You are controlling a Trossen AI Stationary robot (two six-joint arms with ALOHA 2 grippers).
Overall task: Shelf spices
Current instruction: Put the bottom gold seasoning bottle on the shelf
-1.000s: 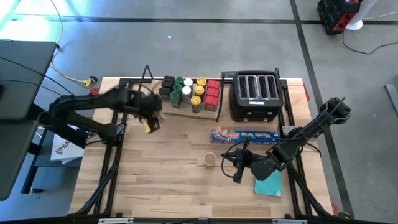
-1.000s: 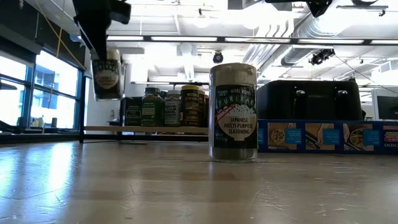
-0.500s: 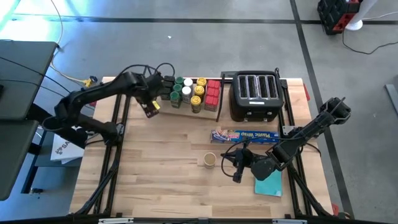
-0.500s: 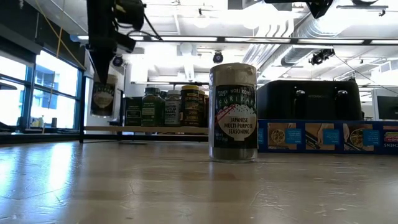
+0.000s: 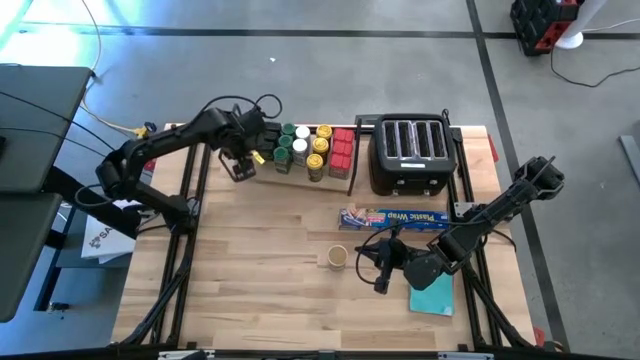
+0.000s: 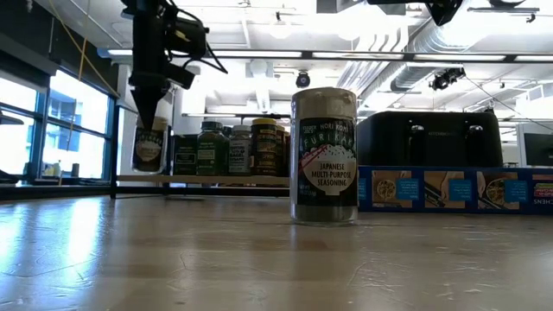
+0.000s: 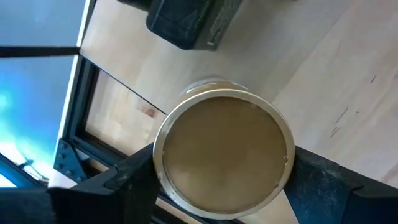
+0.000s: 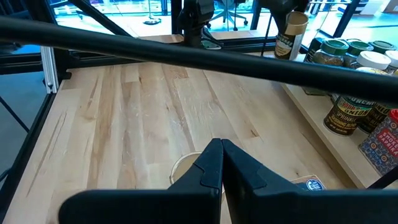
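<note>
My left gripper [image 5: 240,163] is starting to open around a round jar with a tan lid [image 7: 224,155], at the left end of the shelf [image 5: 300,176], a low rack with a pale board. In the low view the jar [image 6: 149,149] hangs just above the board. Several spices [image 5: 308,146] stand on the board: green, white and yellow lids, red tins and dark blocks. A furikake jar with a tan lid [image 5: 337,257] stands upright on the table. My right gripper [image 5: 378,263] is shut and empty, just right of that jar. My left gripper has the jar's top at the rim of the tan lid [image 7: 163,163] between its two fingers [image 7: 134,183], one on each side. The fingers come from above, pointing down. The jar hangs upright below them, its bottom [image 6: 149,168] a little clear of the shelf board.
A black four-slot toaster [image 5: 410,155] stands right of the shelf. A long blue wrap box [image 5: 393,217] lies in front of it. A teal pad [image 5: 432,297] lies under my right arm. A dark block [image 7: 193,22] sits on the board close to the held jar.
My left gripper has carried the jar toward the table's far edge, to the shelf's left end, and has gone down with it. The jar hangs lower than before, close above the board. My right arm has kept still.
</note>
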